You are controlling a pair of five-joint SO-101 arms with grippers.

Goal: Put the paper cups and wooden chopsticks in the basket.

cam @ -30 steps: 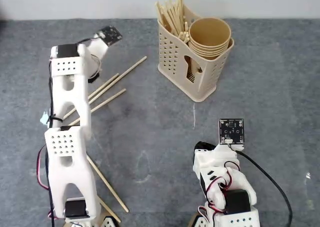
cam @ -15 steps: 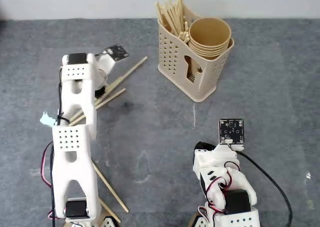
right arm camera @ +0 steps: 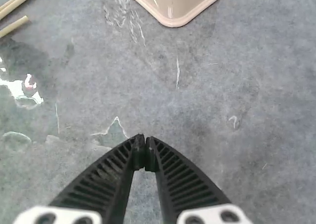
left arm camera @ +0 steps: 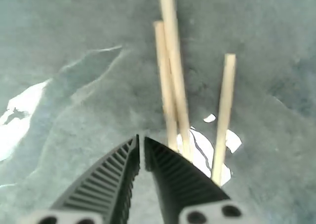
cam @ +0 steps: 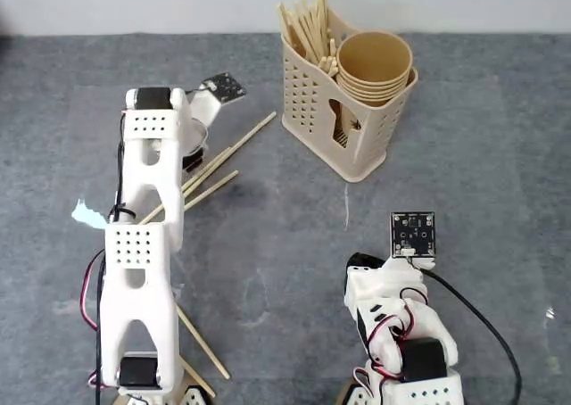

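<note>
Grey surface [cam: 500, 155] carried loose chopsticks [left arm camera: 173, 86] just beside the left gripper [left arm camera: 141, 140], with their long axes roughly along its fingers, which were together on nothing. Right gripper [right arm camera: 144, 140], fingers together, sat well apart. Basket [cam: 312, 102] held the paper cups [cam: 375, 61].

The chopsticks [left arm camera: 170, 76] are bare pale wood, matt. The basket [cam: 308, 97] is smooth beige plastic, the cups [cam: 375, 61] matt tan paper. The worktop [cam: 482, 155] is grey felt-like cloth (partly under glossy clear film). The left claw [left arm camera: 140, 145] and right claw [right arm camera: 144, 140] are ribbed black plastic.
</note>
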